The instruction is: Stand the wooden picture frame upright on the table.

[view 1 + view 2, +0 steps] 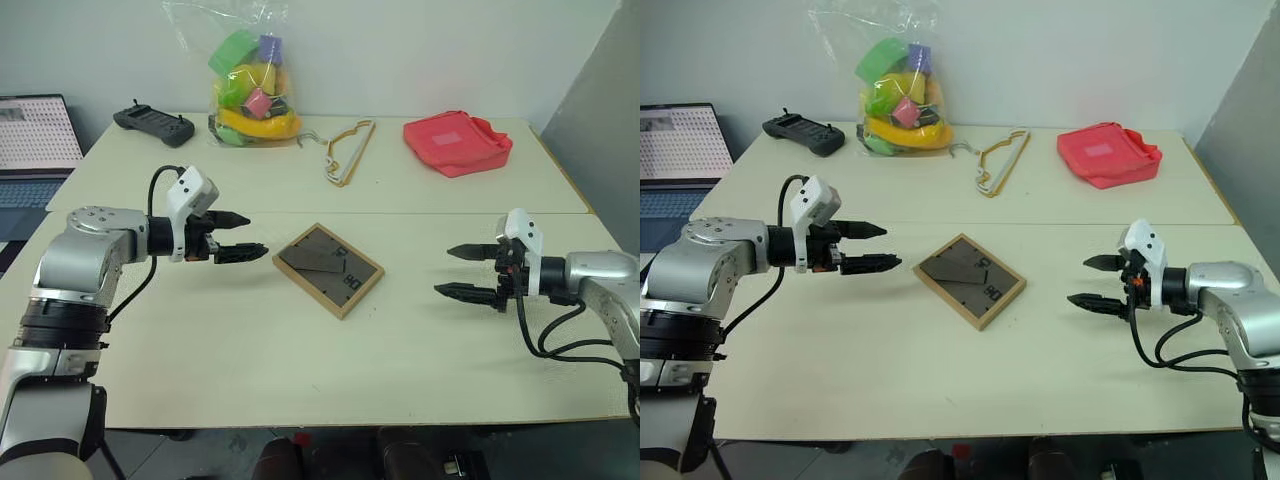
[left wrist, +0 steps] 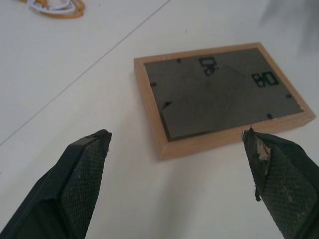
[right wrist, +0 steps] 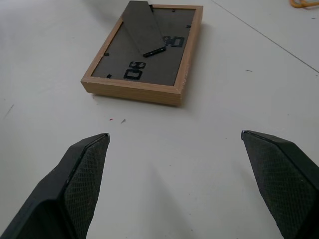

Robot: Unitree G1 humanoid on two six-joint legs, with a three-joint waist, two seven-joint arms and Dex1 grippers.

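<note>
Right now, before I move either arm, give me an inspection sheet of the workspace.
Surface: table, pale, with a seam across it behind the frame.
Job's things: wooden picture frame lies flat, dark back panel up, stand folded against it, not yet upright.
Clutter: bag of coloured toys, black controller, yellowish wire hanger and red pouch, all along the far side, apart from the frame.
Grippers: left claw open, hovering beside the frame; right claw open, on the frame's other side. Neither touches it.
Cables: black cables looped on both forearms, off the frame.
Surroundings: laptop at the far left; wall behind.
</note>
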